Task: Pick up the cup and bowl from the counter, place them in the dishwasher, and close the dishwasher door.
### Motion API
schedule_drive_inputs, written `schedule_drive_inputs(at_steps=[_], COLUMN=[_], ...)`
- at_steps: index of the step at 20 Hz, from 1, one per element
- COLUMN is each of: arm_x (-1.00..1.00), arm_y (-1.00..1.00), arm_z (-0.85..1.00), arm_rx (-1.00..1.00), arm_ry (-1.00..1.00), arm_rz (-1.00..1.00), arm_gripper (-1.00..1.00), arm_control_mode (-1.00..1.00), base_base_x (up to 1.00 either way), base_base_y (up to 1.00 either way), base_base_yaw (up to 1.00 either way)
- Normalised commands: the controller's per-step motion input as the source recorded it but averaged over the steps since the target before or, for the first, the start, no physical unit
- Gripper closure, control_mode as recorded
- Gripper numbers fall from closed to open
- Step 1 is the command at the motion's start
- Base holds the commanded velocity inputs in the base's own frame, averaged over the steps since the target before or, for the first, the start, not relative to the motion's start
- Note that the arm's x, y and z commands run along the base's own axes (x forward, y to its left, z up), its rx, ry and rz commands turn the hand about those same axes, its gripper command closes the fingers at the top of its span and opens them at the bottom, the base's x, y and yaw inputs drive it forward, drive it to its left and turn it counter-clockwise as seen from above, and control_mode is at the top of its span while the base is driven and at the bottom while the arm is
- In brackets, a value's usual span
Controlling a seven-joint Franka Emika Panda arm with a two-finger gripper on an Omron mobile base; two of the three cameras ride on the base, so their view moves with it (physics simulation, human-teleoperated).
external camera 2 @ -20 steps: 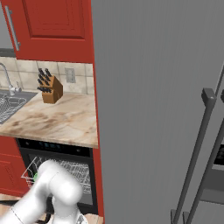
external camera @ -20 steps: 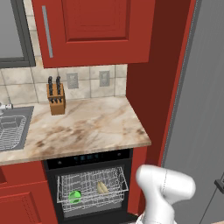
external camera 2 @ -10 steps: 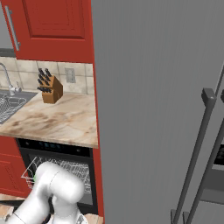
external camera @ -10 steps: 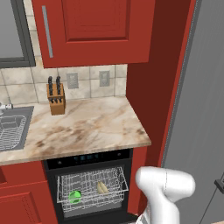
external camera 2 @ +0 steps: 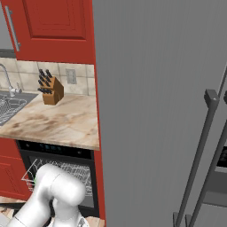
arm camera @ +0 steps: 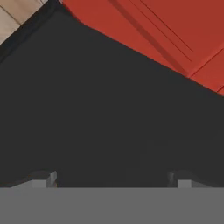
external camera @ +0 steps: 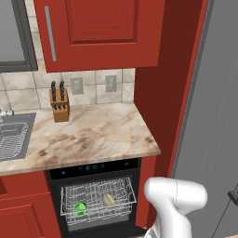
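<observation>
Flat dark grey-black dishwasher door (arm camera: 109,113) lying dropped open, broad inner face square in front of the hand (arm camera: 113,180) and very close, though contact not readable from the hand view. Long axis of that panel running slantwise across the hand view, one edge meeting pale wooden floor (arm camera: 13,19) at the upper left, the far edge backed by red cabinet fronts (arm camera: 144,26) at the upper right. Two small pale grey fingertips (arm camera: 48,178) standing wide apart at the bottom of that view, nothing between them. Behind the panel, black-fronted dishwasher (external camera: 95,168) under the beige-brown veined marble desk (external camera: 88,137), white-grey wire rack (external camera: 97,202) pulled forward. Small bright green tumbler cup (external camera: 79,209) resting in the rack's left part, small olive-tan shallow bowl (external camera: 109,199) near the middle, the two apart. Wooden knife block (external camera: 60,105) upright at the back of the desk, steel sink (external camera: 14,139) to the left. By judgement: loading done, door closing left; panel to be pushed or lifted from the free edge up toward the rack, with the rack perhaps needing to slide in first.
</observation>
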Motion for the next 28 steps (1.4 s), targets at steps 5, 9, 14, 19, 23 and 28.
schedule_drive_inputs(at_steps=[5, 9, 14, 19, 23, 28], arm_x=[0.00, 0.09, 0.48, 0.61, 0.74, 0.74], arm_y=[0.14, 0.01, 0.00, 0.00, 0.00, 0.00], arm_z=[-0.99, -0.67, -0.13, 0.12, 0.17, 0.01], arm_rx=[-0.20, -0.16, -0.27, -0.29, -0.26, -0.25], arm_ry=[-0.18, -0.20, -0.21, -0.24, -0.21, -0.18], arm_rz=[0.03, 0.02, 0.02, 0.03, 0.04, 0.03], arm_gripper=[-1.00, -1.00, -1.00, -1.00, -1.00, -1.00], arm_control_mode=[-1.00, -1.00, -1.00, -1.00, -1.00, -1.00], base_base_x=[0.00, 0.00, 0.00, 0.00, 0.00, 0.00], base_base_y=[0.00, 0.00, 0.00, 0.00, 0.00, 0.00], base_base_yaw=[0.00, 0.00, 0.00, 0.00, 0.00, 0.00])
